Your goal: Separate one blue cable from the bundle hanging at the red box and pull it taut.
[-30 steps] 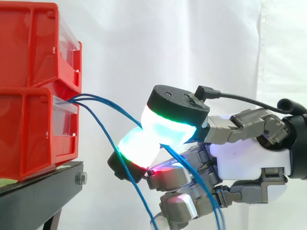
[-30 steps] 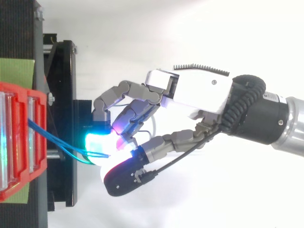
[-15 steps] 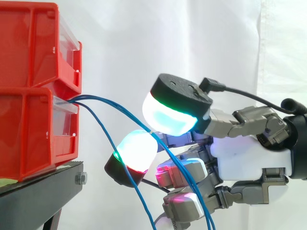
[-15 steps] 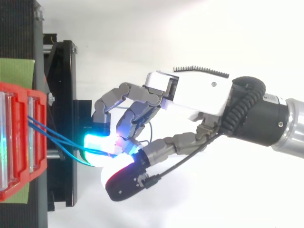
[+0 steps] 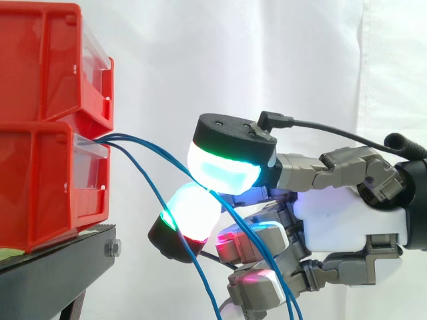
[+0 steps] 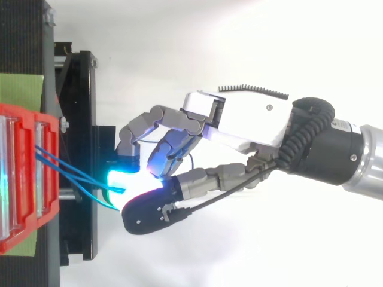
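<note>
Two stacked red bins (image 5: 47,180) stand on a black stand at the left. Thin blue cables (image 5: 127,138) come out of the lower bin's front and slope down to the right. My hand (image 5: 347,220) reaches in from the right with its fingers curled. Its thumb pad (image 5: 223,165), glowing cyan, meets a white-glowing fingertip (image 5: 191,212), and two blue cables run in between them. Another blue cable falls in front of that fingertip, free. In the top view the cables (image 6: 66,173) leave the bin (image 6: 24,179) and end at the cyan glow under my hand (image 6: 251,119).
The black stand (image 6: 78,119) is under the bins, to the left of the fingertips. A green sheet (image 6: 21,89) lies under the bins. A white curtain (image 5: 267,60) hangs behind everything, with open space above and to the right of the cables.
The thumb lifted off the fingertip half a second ago, then came back down and leftward onto it. The cables' slope has shifted slightly; the arm stays nearly in place.
</note>
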`<move>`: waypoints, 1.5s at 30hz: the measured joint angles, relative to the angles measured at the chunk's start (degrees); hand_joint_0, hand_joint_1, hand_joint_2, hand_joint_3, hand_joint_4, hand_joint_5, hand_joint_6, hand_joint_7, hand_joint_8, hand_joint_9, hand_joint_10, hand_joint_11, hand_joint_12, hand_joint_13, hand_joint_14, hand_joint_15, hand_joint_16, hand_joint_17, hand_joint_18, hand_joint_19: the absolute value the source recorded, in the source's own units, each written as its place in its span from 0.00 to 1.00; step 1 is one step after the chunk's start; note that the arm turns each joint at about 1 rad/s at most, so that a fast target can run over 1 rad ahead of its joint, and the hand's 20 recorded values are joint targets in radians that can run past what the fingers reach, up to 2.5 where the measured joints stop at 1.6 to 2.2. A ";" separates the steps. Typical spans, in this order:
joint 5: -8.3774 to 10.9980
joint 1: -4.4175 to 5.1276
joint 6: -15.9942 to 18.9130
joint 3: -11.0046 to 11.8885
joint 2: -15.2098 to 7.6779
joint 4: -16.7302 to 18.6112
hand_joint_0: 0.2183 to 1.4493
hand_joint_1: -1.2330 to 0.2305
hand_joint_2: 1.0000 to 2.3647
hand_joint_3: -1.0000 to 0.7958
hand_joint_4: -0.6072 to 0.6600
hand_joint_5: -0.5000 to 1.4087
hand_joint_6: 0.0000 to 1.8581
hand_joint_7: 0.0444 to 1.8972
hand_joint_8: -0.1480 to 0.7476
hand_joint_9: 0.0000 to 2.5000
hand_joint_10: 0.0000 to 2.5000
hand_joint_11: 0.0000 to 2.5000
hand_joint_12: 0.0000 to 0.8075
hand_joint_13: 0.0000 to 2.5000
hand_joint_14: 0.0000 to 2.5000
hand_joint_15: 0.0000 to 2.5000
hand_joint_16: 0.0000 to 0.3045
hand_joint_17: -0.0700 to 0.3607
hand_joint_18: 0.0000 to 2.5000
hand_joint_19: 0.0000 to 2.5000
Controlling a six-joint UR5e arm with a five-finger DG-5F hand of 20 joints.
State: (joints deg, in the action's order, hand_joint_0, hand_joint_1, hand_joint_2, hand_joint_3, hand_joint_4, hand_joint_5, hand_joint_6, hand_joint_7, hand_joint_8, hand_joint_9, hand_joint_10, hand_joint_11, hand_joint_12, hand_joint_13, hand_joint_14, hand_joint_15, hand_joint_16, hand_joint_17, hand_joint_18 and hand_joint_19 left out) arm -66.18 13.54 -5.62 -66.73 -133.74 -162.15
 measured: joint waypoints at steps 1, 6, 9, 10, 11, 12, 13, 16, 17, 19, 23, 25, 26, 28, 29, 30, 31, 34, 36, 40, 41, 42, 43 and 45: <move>-0.02 0.00 0.08 0.01 0.00 -0.23 0.43 0.27 0.01 0.33 0.53 0.14 0.51 0.47 0.41 0.39 0.11 0.63 0.41 0.43 0.01 0.47 0.15 0.41 0.27 0.22; -0.15 0.00 0.50 0.02 0.37 -1.34 0.38 0.27 0.00 0.28 0.53 0.14 0.51 0.47 0.42 0.40 0.08 0.63 0.43 0.42 0.01 0.45 0.15 0.41 0.27 0.22; -0.25 0.00 0.58 0.02 0.96 -2.41 0.29 0.31 0.00 0.28 0.54 0.14 0.51 0.47 0.44 0.41 0.05 0.64 0.45 0.40 0.01 0.42 0.16 0.41 0.26 0.23; -0.26 0.00 0.59 0.02 1.17 -2.78 0.28 0.32 0.00 0.28 0.55 0.14 0.51 0.47 0.45 0.41 0.05 0.64 0.46 0.40 0.01 0.42 0.16 0.41 0.26 0.23; -0.28 0.00 0.60 0.01 1.38 -3.19 0.26 0.34 0.00 0.28 0.55 0.14 0.51 0.47 0.45 0.42 0.05 0.63 0.47 0.38 0.01 0.40 0.16 0.42 0.26 0.23; -0.28 0.00 0.60 0.00 1.68 -3.69 0.26 0.37 0.00 0.28 0.56 0.15 0.50 0.47 0.46 0.42 0.04 0.63 0.47 0.38 0.01 0.39 0.16 0.42 0.26 0.23; -0.27 0.00 0.61 0.01 1.93 -4.09 0.26 0.37 0.00 0.28 0.55 0.15 0.50 0.47 0.46 0.42 0.04 0.63 0.48 0.38 0.01 0.38 0.16 0.42 0.26 0.23; -0.13 0.00 0.61 0.02 2.84 -5.62 0.27 0.44 0.00 0.28 0.55 0.15 0.50 0.47 0.46 0.44 0.00 0.65 0.47 0.37 0.01 0.37 0.16 0.42 0.26 0.23; -0.09 0.00 0.61 0.02 3.06 -6.05 0.29 0.45 0.00 0.28 0.55 0.15 0.50 0.48 0.44 0.44 0.00 0.65 0.47 0.37 0.01 0.37 0.16 0.42 0.26 0.23; -0.03 0.00 0.61 0.01 3.39 -6.85 0.32 0.46 0.00 0.28 0.54 0.15 0.50 0.48 0.44 0.44 0.00 0.64 0.46 0.36 0.01 0.37 0.16 0.41 0.26 0.23; -0.01 0.00 0.61 0.02 3.62 -7.44 0.36 0.36 0.01 0.39 0.50 0.15 0.50 0.52 0.44 0.43 0.00 0.64 0.46 0.36 0.01 0.36 0.16 0.41 0.26 0.23; 0.00 0.00 0.61 0.02 3.63 -7.53 0.37 0.34 0.01 0.40 0.48 0.14 0.51 0.54 0.43 0.42 0.00 0.64 0.46 0.36 0.01 0.35 0.16 0.41 0.26 0.22; 0.00 0.00 0.59 0.02 3.64 -7.54 0.39 0.32 0.01 0.41 0.47 0.14 0.51 0.53 0.43 0.42 0.00 0.64 0.46 0.36 0.01 0.35 0.16 0.41 0.26 0.22; 0.00 0.00 0.56 0.02 3.64 -7.55 0.41 0.29 0.01 0.40 0.49 0.14 0.52 0.54 0.43 0.42 0.00 0.63 0.46 0.35 0.01 0.35 0.16 0.41 0.26 0.22; 0.00 0.00 0.55 0.02 3.65 -7.56 0.43 0.28 0.01 0.40 0.49 0.14 0.52 0.53 0.43 0.41 0.00 0.63 0.45 0.35 0.01 0.35 0.16 0.41 0.26 0.22; 0.00 0.00 0.54 0.02 3.65 -7.56 0.44 0.27 0.01 0.38 0.47 0.14 0.52 0.52 0.43 0.42 0.00 0.63 0.45 0.35 0.01 0.35 0.15 0.41 0.25 0.22; 0.00 0.00 0.54 0.02 3.65 -7.57 0.45 0.27 0.01 0.38 0.47 0.14 0.52 0.52 0.43 0.42 0.00 0.63 0.45 0.35 0.01 0.35 0.15 0.41 0.25 0.22; 0.00 0.00 0.53 0.02 3.66 -7.57 0.47 0.27 0.01 0.34 0.45 0.14 0.52 0.50 0.42 0.42 0.00 0.63 0.44 0.35 0.01 0.35 0.15 0.40 0.25 0.22; 0.00 0.01 0.53 0.02 3.66 -7.57 0.49 0.26 0.00 0.28 0.44 0.14 0.51 0.51 0.41 0.42 0.00 0.62 0.44 0.36 0.01 0.35 0.15 0.40 0.25 0.22; 0.00 0.14 0.53 0.02 3.65 -7.52 0.46 0.24 0.00 0.28 0.44 0.15 0.51 0.51 0.41 0.44 0.00 0.62 0.43 0.36 0.01 0.35 0.15 0.40 0.27 0.21; 0.00 0.17 0.53 0.02 3.65 -7.51 0.45 0.24 0.00 0.28 0.44 0.15 0.51 0.51 0.41 0.44 0.00 0.62 0.43 0.37 0.01 0.35 0.15 0.40 0.27 0.21; 0.00 0.22 0.52 0.02 3.66 -7.50 0.43 0.24 0.00 0.28 0.44 0.15 0.51 0.51 0.41 0.44 0.00 0.62 0.43 0.37 0.01 0.35 0.15 0.40 0.27 0.21; 0.00 0.26 0.52 0.02 3.66 -7.49 0.42 0.24 0.00 0.28 0.44 0.15 0.51 0.50 0.40 0.44 0.00 0.62 0.43 0.37 0.01 0.35 0.15 0.40 0.27 0.21; 0.00 0.34 0.52 0.02 3.65 -7.49 0.39 0.23 0.00 0.28 0.45 0.16 0.51 0.51 0.40 0.45 0.00 0.62 0.43 0.37 0.01 0.35 0.15 0.39 0.27 0.21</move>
State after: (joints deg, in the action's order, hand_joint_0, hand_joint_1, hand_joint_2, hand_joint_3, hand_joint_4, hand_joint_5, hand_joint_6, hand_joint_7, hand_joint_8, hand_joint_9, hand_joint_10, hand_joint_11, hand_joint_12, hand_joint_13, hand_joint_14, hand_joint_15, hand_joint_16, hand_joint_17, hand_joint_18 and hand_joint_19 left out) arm -66.18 13.87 -5.10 -66.71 -130.09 -169.64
